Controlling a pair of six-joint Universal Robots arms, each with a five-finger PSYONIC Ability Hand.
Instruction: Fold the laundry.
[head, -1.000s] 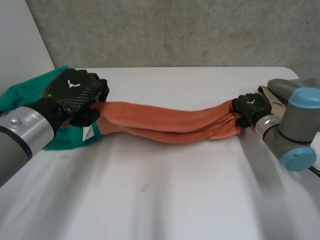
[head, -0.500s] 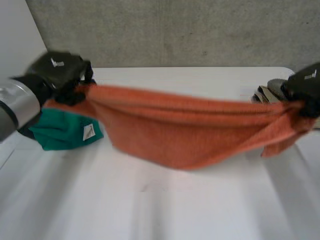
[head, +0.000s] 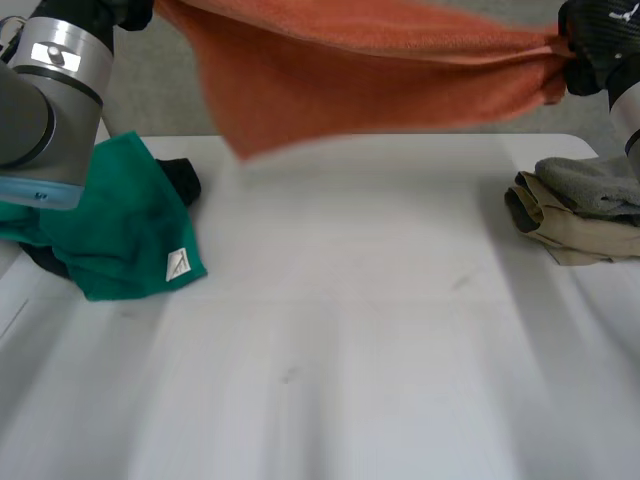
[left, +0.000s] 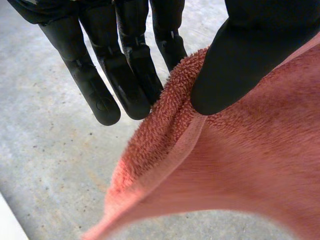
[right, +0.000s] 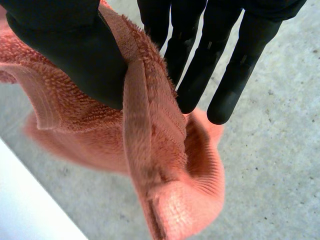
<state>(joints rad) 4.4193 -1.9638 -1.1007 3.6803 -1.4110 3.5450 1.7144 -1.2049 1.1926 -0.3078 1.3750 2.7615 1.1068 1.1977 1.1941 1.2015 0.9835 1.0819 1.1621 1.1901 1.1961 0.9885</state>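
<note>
The robot holds a fluffy orange towel (head: 380, 70) high up in the air, well above the flat white table (head: 350, 340). The towel is stretched out between the two hands and hangs down like a little curtain. It does not touch the table.

The left hand (left: 255, 50) has one top end of the towel. Its thumb presses the soft edge against its fingers (left: 125, 75), which are nearly straight. It is a pinch, not a fist. The right hand (right: 65, 45) has the other top end. It pinches too, with the thumb on one side of the bunched-up edge and the straight fingers (right: 235, 65) on the other side.

On the table, near the left arm, lies a crumpled green cloth with a small white tag (head: 120, 230). Something black (head: 185, 180) peeks out from under it. Near the right arm sits a small pile of grey and tan clothes (head: 585, 205). That pile looks neat, so it may be done already.

The job looks to be near its start for this towel. It is picked up and spread out, and that is all. It has no fold in it yet. It likely has to be laid flat on the table and folded over. The green cloth looks like it needs folding as well.
</note>
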